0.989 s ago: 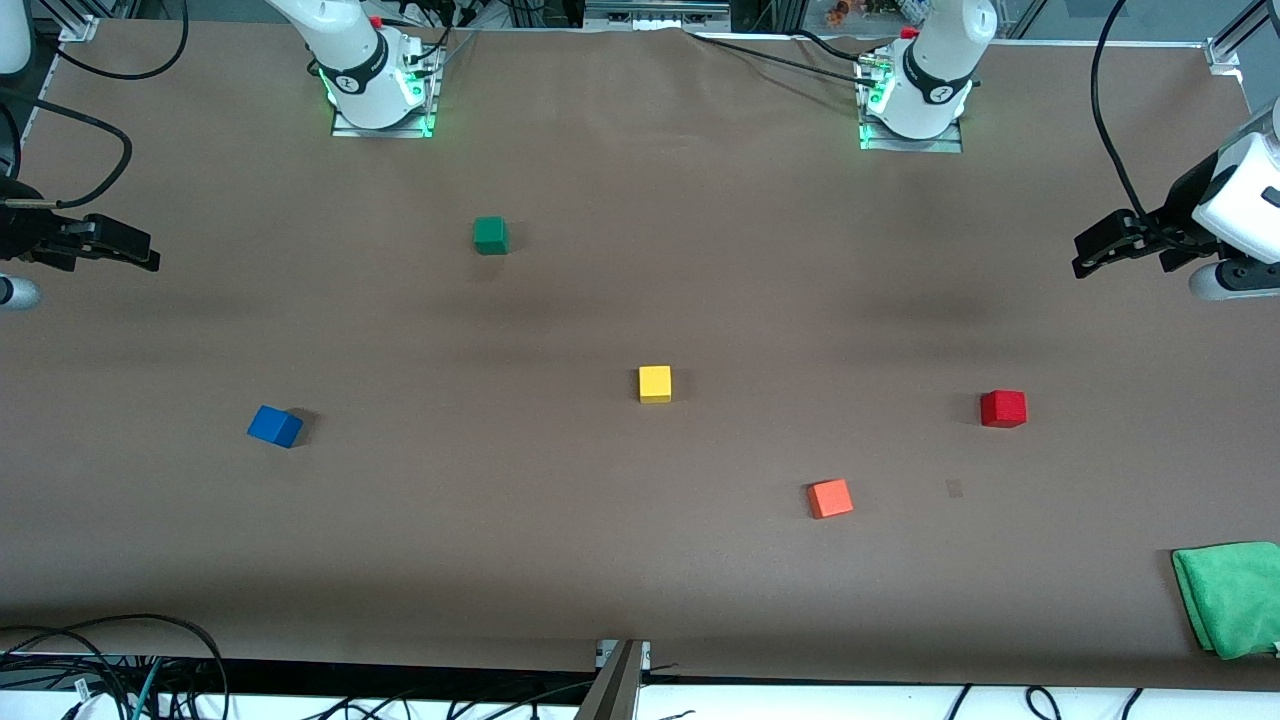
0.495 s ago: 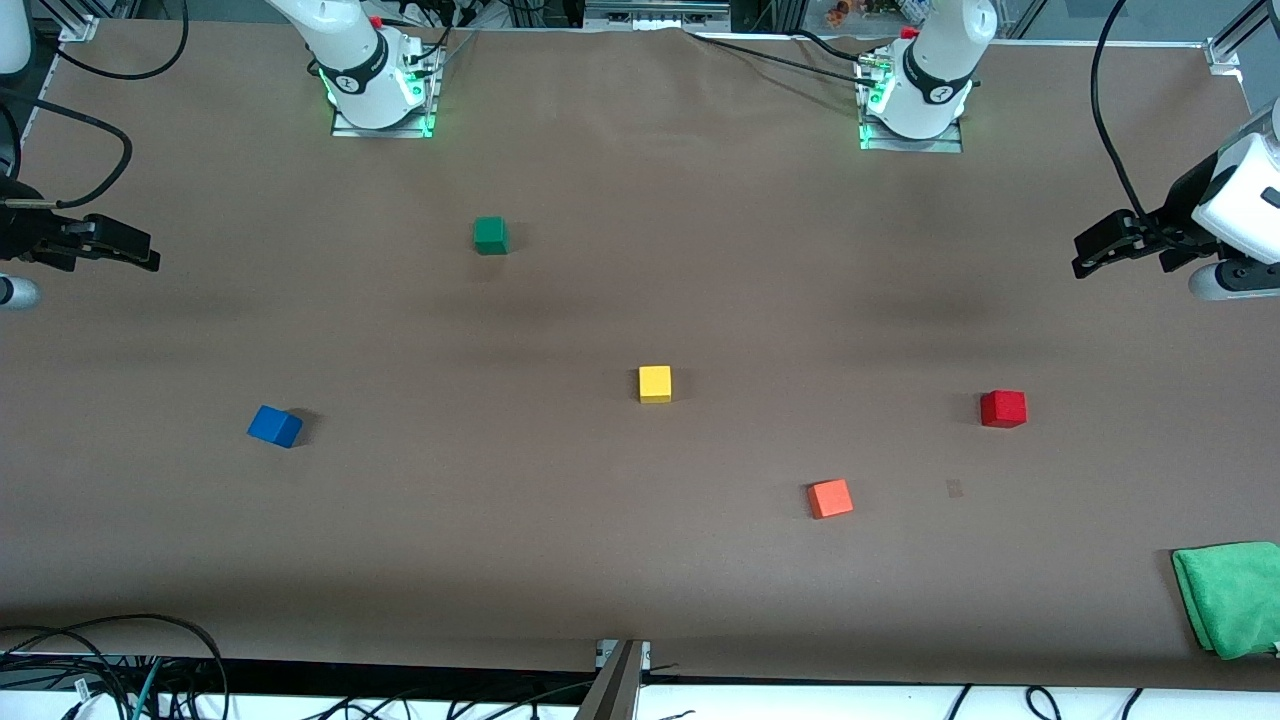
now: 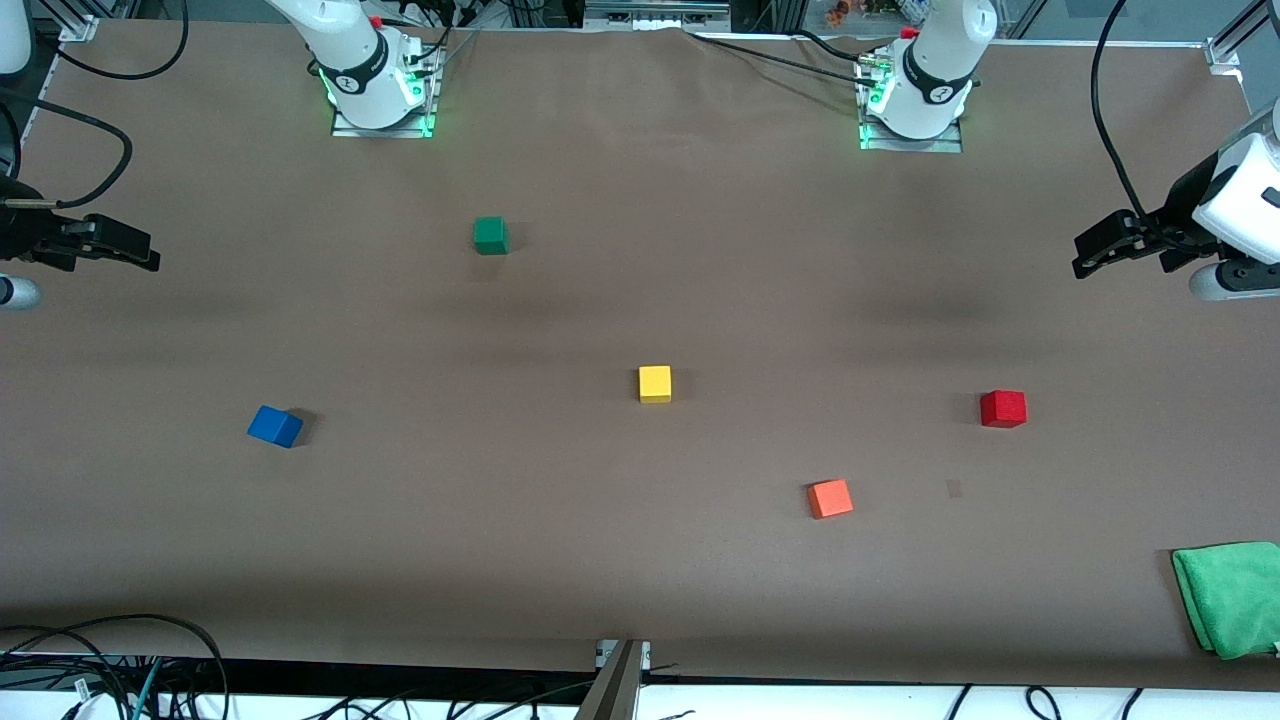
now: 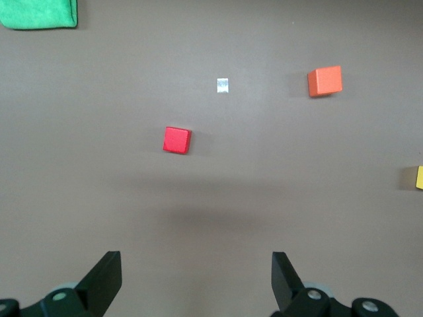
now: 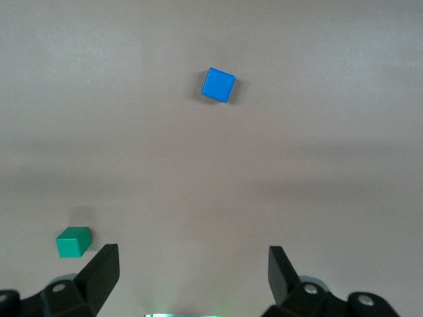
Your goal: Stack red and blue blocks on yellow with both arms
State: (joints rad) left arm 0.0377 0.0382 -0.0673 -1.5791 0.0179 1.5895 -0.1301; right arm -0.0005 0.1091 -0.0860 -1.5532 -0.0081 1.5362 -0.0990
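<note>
The yellow cube (image 3: 655, 384) sits mid-table on the brown cloth; only its edge (image 4: 419, 177) shows in the left wrist view. The red block (image 3: 1003, 408) (image 4: 177, 140) lies toward the left arm's end. The blue block (image 3: 275, 426) (image 5: 218, 85) lies toward the right arm's end, turned at an angle. My left gripper (image 3: 1092, 250) (image 4: 197, 281) hangs open and empty, raised over the table's edge at the left arm's end. My right gripper (image 3: 135, 253) (image 5: 193, 274) hangs open and empty, raised over the edge at the right arm's end.
An orange cube (image 3: 830, 498) (image 4: 324, 80) lies nearer the front camera than the yellow cube, between it and the red block. A dark green cube (image 3: 490, 235) (image 5: 73, 242) sits near the right arm's base. A folded green cloth (image 3: 1230, 597) (image 4: 38, 13) lies at the front corner.
</note>
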